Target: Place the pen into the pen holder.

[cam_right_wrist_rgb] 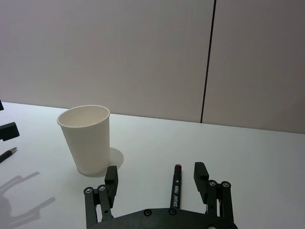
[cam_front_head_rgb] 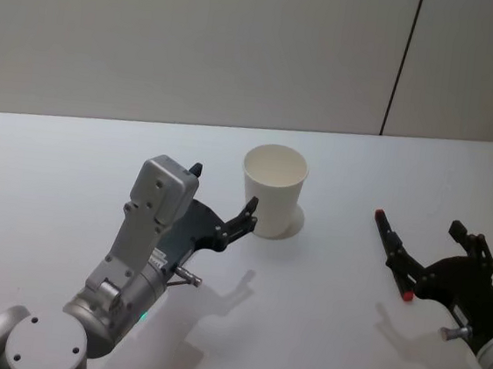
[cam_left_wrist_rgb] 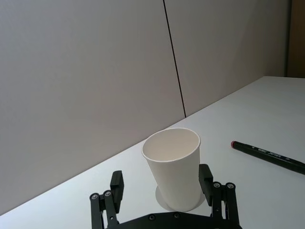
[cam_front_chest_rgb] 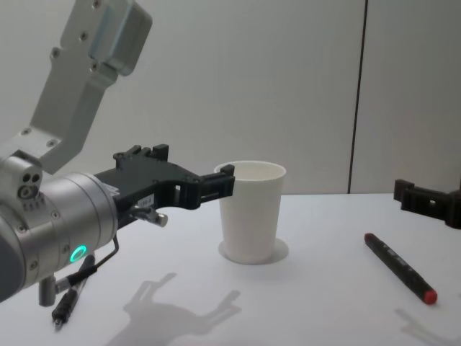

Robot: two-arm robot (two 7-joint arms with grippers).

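Observation:
The pen holder [cam_front_head_rgb: 272, 190] is a plain white paper cup standing upright on the table [cam_front_head_rgb: 319, 333]. My left gripper [cam_front_head_rgb: 224, 191] is open just left of it; in the left wrist view the pen holder [cam_left_wrist_rgb: 174, 167] stands between the spread fingertips [cam_left_wrist_rgb: 205, 175] of the left gripper [cam_left_wrist_rgb: 161, 176]. The black pen [cam_front_head_rgb: 393, 253] lies flat on the table to the right of the cup. My right gripper [cam_front_head_rgb: 429, 250] is open over it, and in the right wrist view the pen [cam_right_wrist_rgb: 176, 187] lies between the open fingers of the right gripper [cam_right_wrist_rgb: 156, 171], nearer one finger [cam_right_wrist_rgb: 200, 170].
A second pen with a metal tip [cam_front_chest_rgb: 65, 306] lies on the table by my left arm. The white table runs back to a grey wall [cam_front_head_rgb: 200, 39] with a dark vertical seam [cam_front_head_rgb: 402, 64]. Free surface lies in front of the cup.

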